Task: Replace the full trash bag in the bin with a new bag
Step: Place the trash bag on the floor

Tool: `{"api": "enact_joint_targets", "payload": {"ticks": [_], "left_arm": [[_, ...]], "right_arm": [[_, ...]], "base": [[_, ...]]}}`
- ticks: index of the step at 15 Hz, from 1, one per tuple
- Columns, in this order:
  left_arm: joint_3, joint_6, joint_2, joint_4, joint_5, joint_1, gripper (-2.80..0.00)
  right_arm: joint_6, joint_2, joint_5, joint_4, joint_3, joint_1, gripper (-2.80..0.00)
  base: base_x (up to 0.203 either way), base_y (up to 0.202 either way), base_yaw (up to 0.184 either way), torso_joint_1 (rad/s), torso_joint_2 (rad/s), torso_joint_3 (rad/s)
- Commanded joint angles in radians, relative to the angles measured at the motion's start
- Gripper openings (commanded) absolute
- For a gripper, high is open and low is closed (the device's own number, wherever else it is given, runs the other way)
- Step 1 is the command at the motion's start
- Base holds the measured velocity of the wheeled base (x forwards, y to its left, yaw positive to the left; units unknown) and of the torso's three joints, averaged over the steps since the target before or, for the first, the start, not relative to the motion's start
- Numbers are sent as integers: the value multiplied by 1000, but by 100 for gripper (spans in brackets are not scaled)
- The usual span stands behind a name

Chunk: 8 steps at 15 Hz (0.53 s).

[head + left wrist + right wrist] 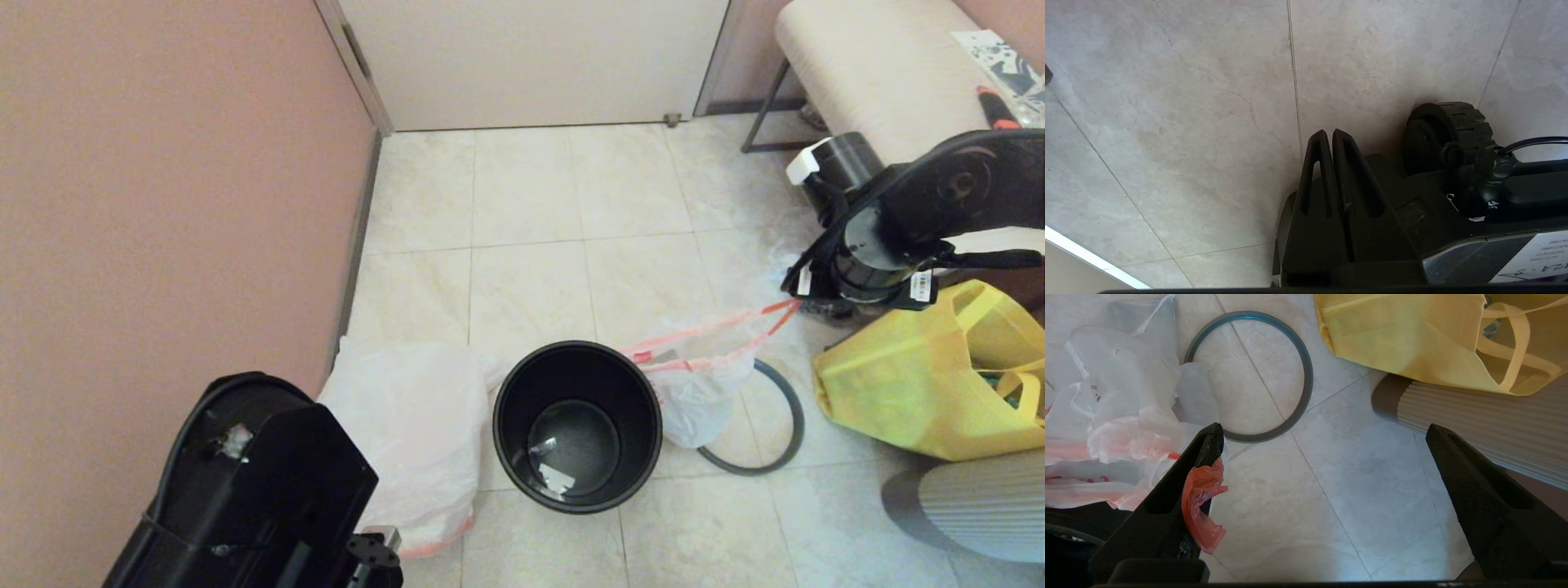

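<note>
The black bin [576,425] stands open on the tiled floor, with only a few scraps at its bottom. Its grey ring [767,425] [1306,375] lies flat on the floor to its right. Against the bin's right side and over the ring rests the full trash bag [702,392] [1126,416]. Its orange-red drawstring [718,331] [1202,502] stretches up to my right gripper [1323,430]. That gripper is open wide, and the string is caught on one finger. The new bag [408,433] lies on the floor left of the bin. My left gripper [1329,131] is shut, empty and parked low at the left.
A yellow tote [914,384] [1404,335] sits right of the ring, with a ribbed grey object [980,506] in front of it. A pink wall [163,204] runs along the left. A padded bench [882,73] stands at the back right, beside a door [531,57].
</note>
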Motion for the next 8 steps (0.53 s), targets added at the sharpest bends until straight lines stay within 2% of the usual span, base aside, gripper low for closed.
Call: {"api": "enact_joint_targets", "payload": {"ticks": [1,2,3,4,6,7,8], "left_arm": [[34,-1,2,-9,1,0,-280],[34,-1,2,-9,1,0,-280],[34,-1,2,-9,1,0,-280],[34,-1,2,-9,1,0,-280],[34,-1,2,-9,1,0,-280],[34,-1,2,-9,3,0,-280],[35,-1,0,-9,3,0,-280]], "right_arm": [[7,-22,1,4,-4,7,0],[19,-39,41,4,-12,12,0],[62,-53,152,5,-25,13,0],[134,-71,298,15,-48,12,0],[276,-115,666,73,-106,-32,0],[322,-145,787,111,-119,-58,0],[338,-165,836,162,-127,-79,0]], "base": [[0,0,0,0,0,0],[0,0,0,0,0,0],[0,0,0,0,0,0],[0,0,0,0,0,0],[0,0,0,0,0,0],[0,0,0,0,0,0],[0,0,0,0,0,0]]}}
